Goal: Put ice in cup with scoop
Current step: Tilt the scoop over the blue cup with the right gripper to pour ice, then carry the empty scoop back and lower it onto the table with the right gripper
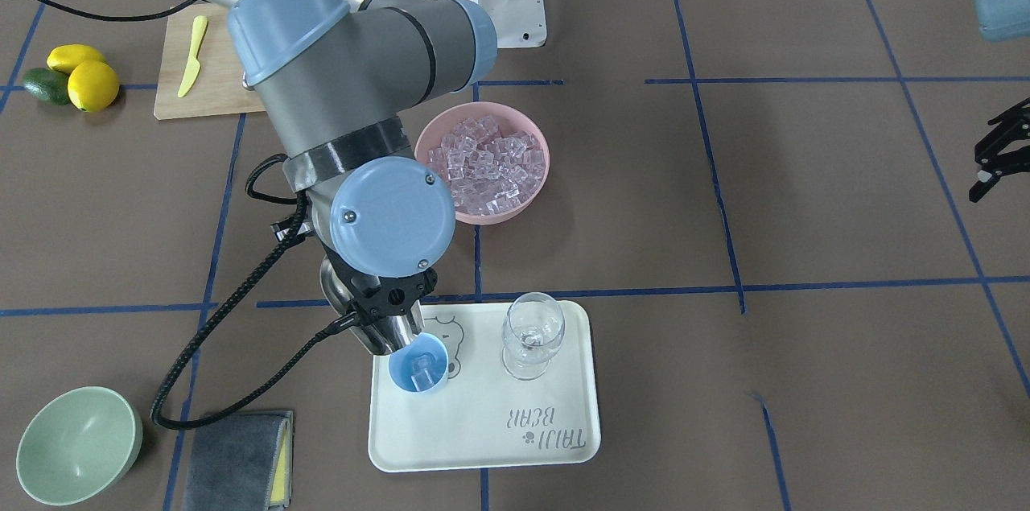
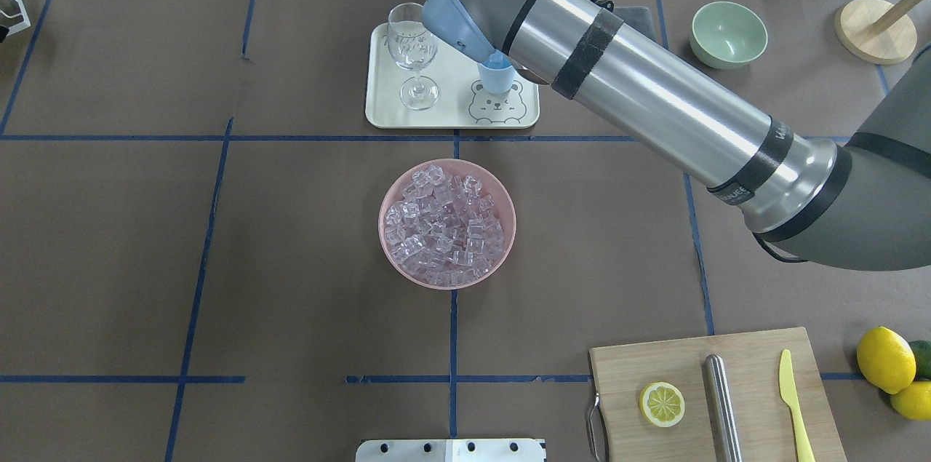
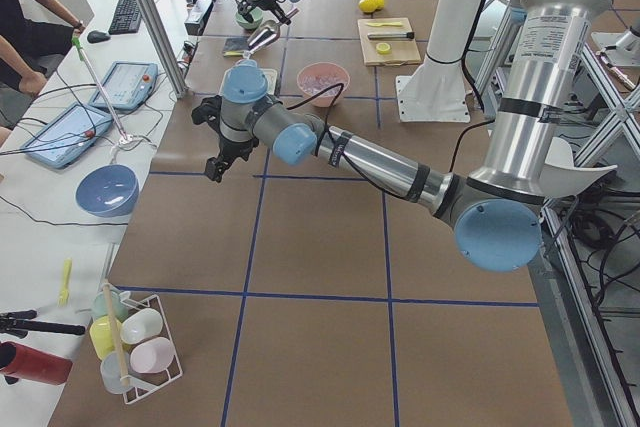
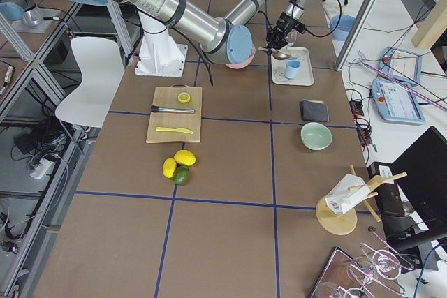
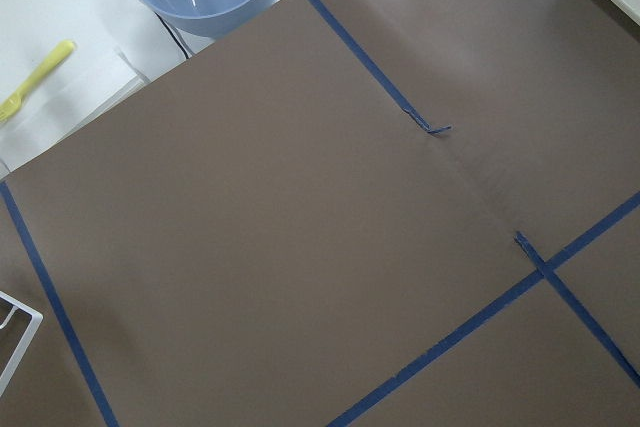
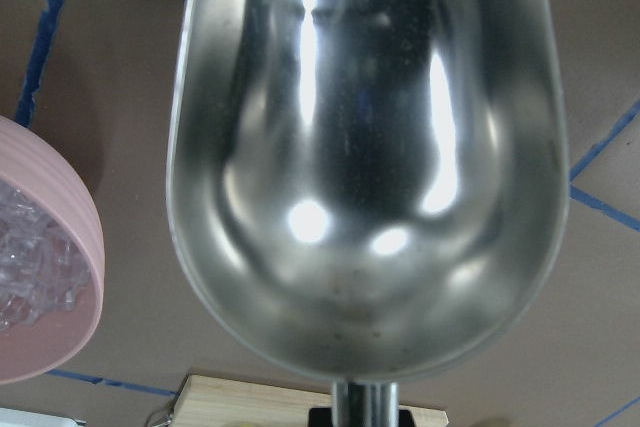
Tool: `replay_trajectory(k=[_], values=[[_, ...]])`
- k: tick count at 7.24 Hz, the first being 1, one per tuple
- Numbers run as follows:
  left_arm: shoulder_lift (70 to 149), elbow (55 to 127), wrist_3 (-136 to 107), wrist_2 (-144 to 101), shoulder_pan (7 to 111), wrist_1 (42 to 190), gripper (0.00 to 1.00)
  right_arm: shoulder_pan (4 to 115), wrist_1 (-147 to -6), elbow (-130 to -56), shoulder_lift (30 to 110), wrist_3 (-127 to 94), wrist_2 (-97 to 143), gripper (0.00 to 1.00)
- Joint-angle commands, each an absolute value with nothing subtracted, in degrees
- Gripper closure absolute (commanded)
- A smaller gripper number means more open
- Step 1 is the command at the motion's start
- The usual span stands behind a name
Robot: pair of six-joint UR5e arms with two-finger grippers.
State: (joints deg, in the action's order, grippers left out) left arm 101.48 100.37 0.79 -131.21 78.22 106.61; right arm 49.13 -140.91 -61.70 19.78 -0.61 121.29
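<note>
The steel scoop (image 1: 374, 336) hangs tilted with its mouth at the rim of the light-blue cup (image 1: 418, 370), which stands on the white tray (image 1: 483, 430). My right gripper (image 1: 392, 298) is shut on the scoop's handle. The right wrist view shows the scoop's bowl (image 6: 365, 147) empty. At least one clear ice cube (image 1: 422, 368) lies in the cup. Many ice cubes (image 1: 485, 163) fill the pink bowl (image 2: 502, 258) at mid-table. The arm hides part of the cup (image 2: 497, 78) in the overhead view. My left gripper (image 1: 996, 161) is open and empty, far off to the side.
A clear stemmed glass (image 1: 531, 334) stands on the tray beside the cup. A pale green bowl (image 1: 76, 443) and a grey cloth (image 1: 237, 459) lie near the tray. A cutting board (image 2: 716, 393) holds a lemon slice, a steel cylinder (image 2: 722, 404) and a yellow knife.
</note>
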Motion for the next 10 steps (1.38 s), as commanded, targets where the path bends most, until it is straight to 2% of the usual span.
replay_trajectory(k=[1, 3, 5, 7, 10], values=[[101.7, 100.4, 0.8, -131.2, 78.2, 106.6, 0.0, 49.1, -141.7, -62.0, 19.8, -0.6, 121.2, 1.0], [101.7, 100.4, 0.8, -131.2, 78.2, 106.6, 0.0, 49.1, -141.9, -64.5, 21.2, -0.5, 121.4, 1.0], [101.6, 100.1, 0.8, -131.2, 78.4, 106.3, 0.0, 50.1, -142.1, -75.5, 28.6, -1.5, 121.9, 1.0], [101.8, 100.3, 0.8, -131.1, 78.8, 104.6, 0.0, 53.6, -144.6, -79.3, 31.9, -1.6, 121.9, 1.0], [101.7, 99.9, 0.8, -131.0, 78.8, 104.5, 0.0, 59.6, -141.2, -104.5, 51.4, -1.8, 120.2, 1.0]])
